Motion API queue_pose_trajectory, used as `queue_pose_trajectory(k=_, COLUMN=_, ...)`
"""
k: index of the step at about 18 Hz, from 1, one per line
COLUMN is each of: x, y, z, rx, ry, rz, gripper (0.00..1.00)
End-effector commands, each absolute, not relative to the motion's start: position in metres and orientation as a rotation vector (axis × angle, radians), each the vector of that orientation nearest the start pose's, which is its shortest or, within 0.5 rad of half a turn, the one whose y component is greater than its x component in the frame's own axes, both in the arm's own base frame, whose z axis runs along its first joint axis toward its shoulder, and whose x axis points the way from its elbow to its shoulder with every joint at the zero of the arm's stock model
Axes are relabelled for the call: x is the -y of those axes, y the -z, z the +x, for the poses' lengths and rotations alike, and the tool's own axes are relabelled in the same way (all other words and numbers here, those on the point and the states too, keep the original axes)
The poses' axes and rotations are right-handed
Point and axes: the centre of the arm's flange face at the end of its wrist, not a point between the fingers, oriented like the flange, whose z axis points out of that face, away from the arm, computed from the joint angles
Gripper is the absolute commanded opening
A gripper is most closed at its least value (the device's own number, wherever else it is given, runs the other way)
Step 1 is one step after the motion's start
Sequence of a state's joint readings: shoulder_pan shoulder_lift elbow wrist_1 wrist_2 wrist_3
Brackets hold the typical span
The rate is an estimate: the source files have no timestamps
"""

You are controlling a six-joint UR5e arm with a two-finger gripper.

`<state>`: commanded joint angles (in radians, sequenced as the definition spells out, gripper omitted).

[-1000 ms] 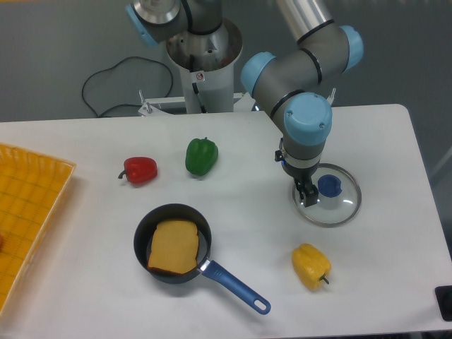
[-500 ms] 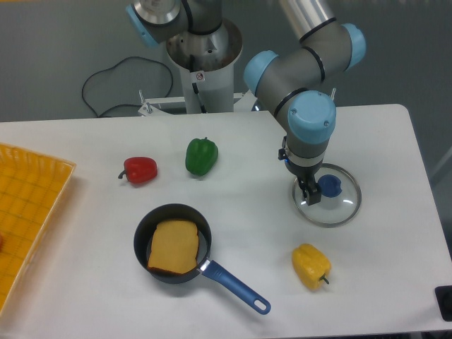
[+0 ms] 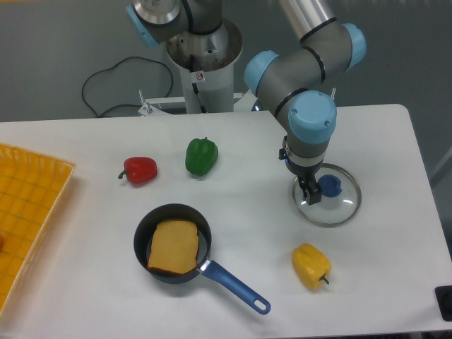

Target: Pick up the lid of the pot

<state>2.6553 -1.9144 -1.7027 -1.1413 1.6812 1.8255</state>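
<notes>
Overlapping the far left part of the pot lid (image 3: pixel 346 205) in this view, the gripper (image 3: pixel 299 176) conceals some of the rim; whether its fingers are spread or closed cannot be told, nor whether they touch the lid. The lid, transparent and hard to separate from the pale table (image 3: pixel 240 155), lies toward the right, its blue knob (image 3: pixel 330 186) visible beside the gripper. Nearer, a yellow pepper (image 3: pixel 311 265); farther left, a green pepper (image 3: pixel 202 157) and a red pepper (image 3: pixel 140 171). At near centre-left, a black pan (image 3: pixel 138 244) holds a flat orange-brown piece (image 3: pixel 174 246), its material unclear, with the blue handle (image 3: pixel 236 287) pointing near right. An orange-yellow container (image 3: pixel 42 161) is cut off by the left edge, a dark object (image 3: pixel 443 296) by the right
</notes>
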Motion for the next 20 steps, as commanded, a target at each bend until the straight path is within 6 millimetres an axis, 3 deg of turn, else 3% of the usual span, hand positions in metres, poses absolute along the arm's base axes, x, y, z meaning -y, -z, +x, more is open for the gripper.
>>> queue_pose_trajectory(k=4, x=-0.359, y=-0.279, z=-0.475, rx=-1.178, ry=0.062, rz=-3.029, gripper=1.00)
queue_pose_trajectory(k=9, x=-0.342, y=-0.276, z=-0.492, rx=-1.511, ry=0.079, rz=-2.868, gripper=1.00)
queue_pose_trajectory(k=12, x=-0.336, y=-0.266, z=-0.504, rx=-1.615, ry=0.059, rz=-2.803, gripper=1.00)
queue_pose_trajectory(k=17, x=-0.339, y=-0.252, z=-0.512, rx=-1.625, ry=0.055, rz=-2.800, gripper=1.00)
queue_pose_trajectory(k=20, x=-0.330, y=-0.247, z=-0.519, rx=-1.591, ry=0.056, rz=-2.806, gripper=1.00)
